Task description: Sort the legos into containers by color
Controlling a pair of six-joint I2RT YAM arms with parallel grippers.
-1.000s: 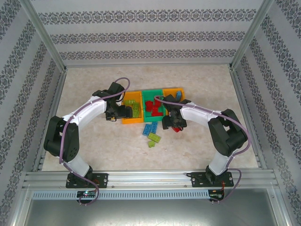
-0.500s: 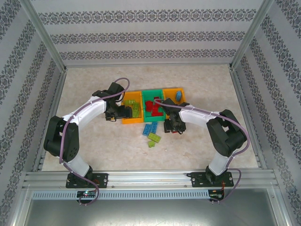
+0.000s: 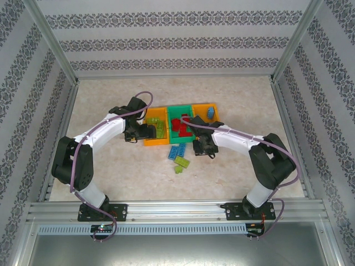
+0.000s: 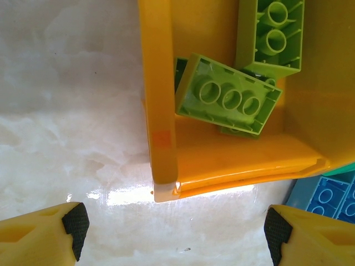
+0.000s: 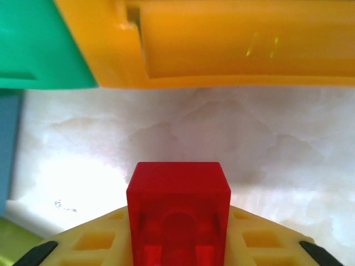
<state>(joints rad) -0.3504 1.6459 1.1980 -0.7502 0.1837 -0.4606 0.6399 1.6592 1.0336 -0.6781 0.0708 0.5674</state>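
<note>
In my left wrist view the orange bin (image 4: 161, 111) runs off the top and right edges, and the top lime brick (image 4: 272, 33) is clipped there too. A green piece (image 4: 238, 132) lies mostly buried under the middle lime brick (image 4: 230, 94), and a blue brick (image 4: 327, 199) is cut by the corner. On the right wrist, the red brick (image 5: 178, 205) loses its lower part to the frame, and a blurred blue strip (image 5: 8, 149) at the left edge is probably another brick. From above, the right arm (image 3: 233, 136) covers part of the green bin (image 3: 178, 108).

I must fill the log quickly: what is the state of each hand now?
Left hand: open, holding nothing.
Right hand: closed on a red lego.
</note>
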